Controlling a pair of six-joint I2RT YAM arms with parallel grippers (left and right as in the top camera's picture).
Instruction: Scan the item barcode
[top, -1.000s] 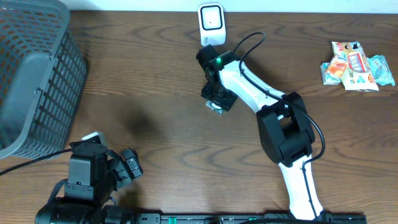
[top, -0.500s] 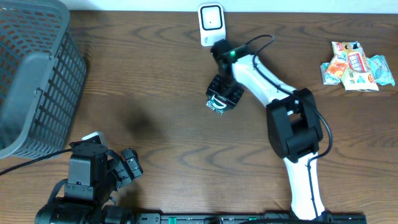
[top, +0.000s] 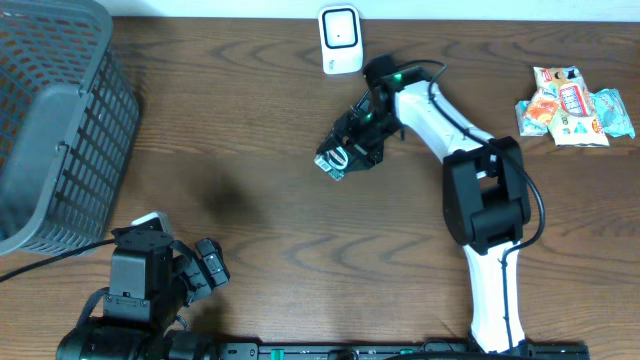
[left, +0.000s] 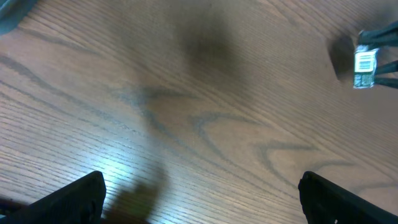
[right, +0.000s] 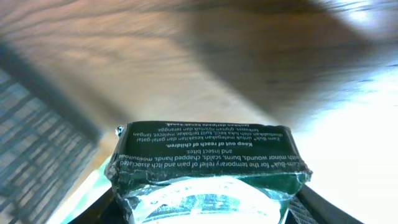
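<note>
My right gripper (top: 345, 155) is shut on a small dark green balm box (top: 333, 161) and holds it above the table, tilted down and to the left, below the white barcode scanner (top: 340, 40) at the back edge. In the right wrist view the box (right: 205, 163) fills the space between the jaws, its white printed text facing the camera. From the left wrist camera the same box (left: 365, 62) appears far off at the upper right, with a white barcode label showing. My left gripper (top: 205, 265) rests open near the front left; nothing lies between its fingers (left: 68, 198).
A grey mesh basket (top: 55, 130) stands at the left edge. Several colourful snack packets (top: 573, 105) lie at the far right. The right arm (top: 470, 200) stretches from the front edge up across the table's middle right.
The right arm's wrist swung right while the gripper tipped the box down and to the left, away from the scanner. The left arm stayed put.
</note>
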